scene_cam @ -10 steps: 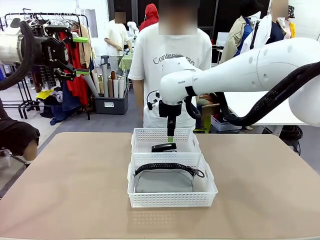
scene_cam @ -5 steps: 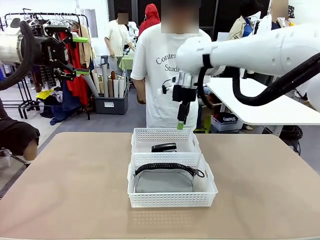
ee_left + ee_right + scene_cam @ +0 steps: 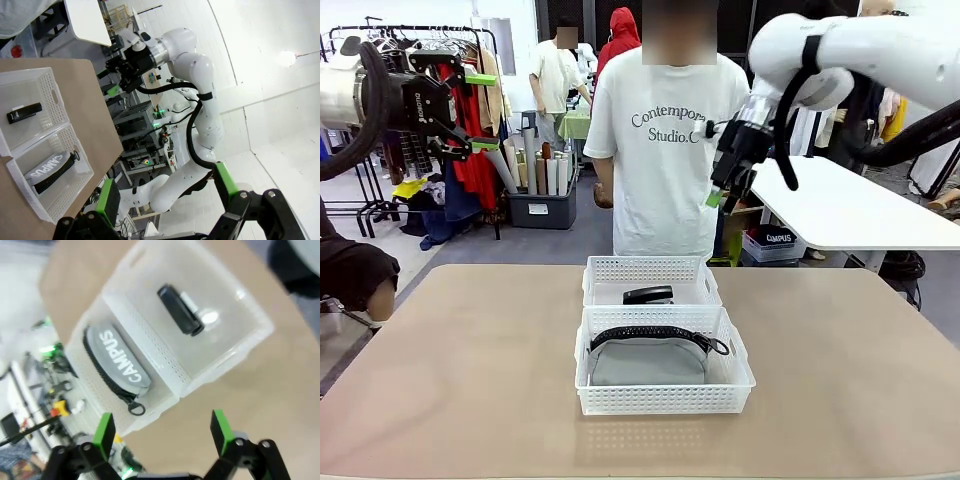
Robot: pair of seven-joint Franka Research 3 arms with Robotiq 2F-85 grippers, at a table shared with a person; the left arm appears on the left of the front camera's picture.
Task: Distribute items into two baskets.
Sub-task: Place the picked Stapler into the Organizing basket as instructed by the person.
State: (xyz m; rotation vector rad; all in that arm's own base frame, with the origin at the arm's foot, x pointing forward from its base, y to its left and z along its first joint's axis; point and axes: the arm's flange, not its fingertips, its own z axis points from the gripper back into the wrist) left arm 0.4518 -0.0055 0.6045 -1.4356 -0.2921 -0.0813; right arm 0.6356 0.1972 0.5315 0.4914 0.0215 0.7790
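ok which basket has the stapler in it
The far basket, the one nearer the person. The black stapler lies in it; the near basket holds the grey pouch.

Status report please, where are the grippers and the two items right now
Left gripper open, raised at table's left. Right gripper open, empty, high above the baskets. Stapler in far basket, pouch in near basket. Nothing in the way.

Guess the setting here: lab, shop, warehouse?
Probably a robotics lab or data-collection studio in a shared workspace. A robot arm works over a table, a clothes rack stands behind it, and a shelf of electronics shows in the left wrist view.
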